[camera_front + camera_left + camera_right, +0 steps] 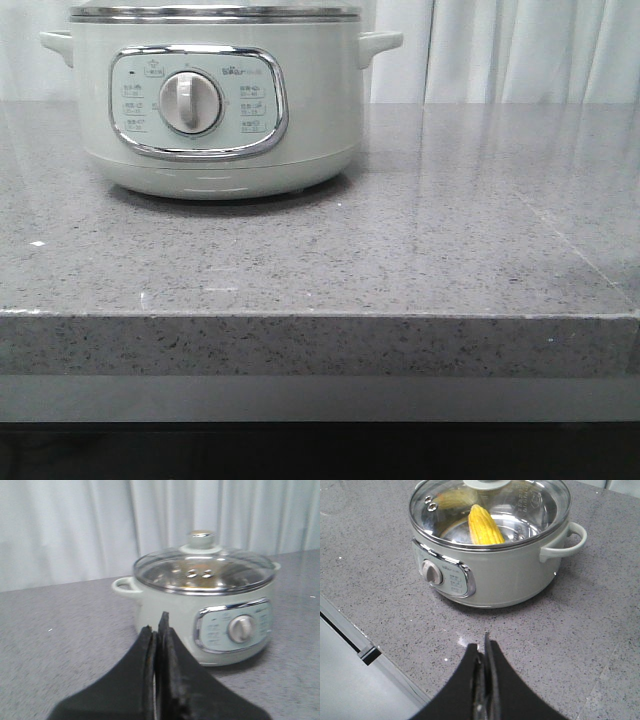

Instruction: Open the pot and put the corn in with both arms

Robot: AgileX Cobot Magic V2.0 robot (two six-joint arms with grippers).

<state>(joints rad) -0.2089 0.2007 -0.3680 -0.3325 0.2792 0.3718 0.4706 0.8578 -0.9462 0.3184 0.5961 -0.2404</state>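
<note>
The pale mint-white pot [215, 110] stands at the back left of the grey counter, its dial [190, 102] facing me. It also shows in the left wrist view [210, 610] and the right wrist view [495, 565]. Its glass lid [490, 510] with a knob [201, 539] sits on the rim. The yellow corn [484, 526] lies inside the pot under the lid. My left gripper [156, 625] is shut and empty, short of the pot. My right gripper [483, 647] is shut and empty above the counter in front of the pot. Neither gripper shows in the front view.
The grey speckled counter [420, 250] has a front edge [320, 318] close to the camera. White curtains [520, 50] hang behind it. The counter's edge and a lower grey surface [350, 680] show beside my right gripper.
</note>
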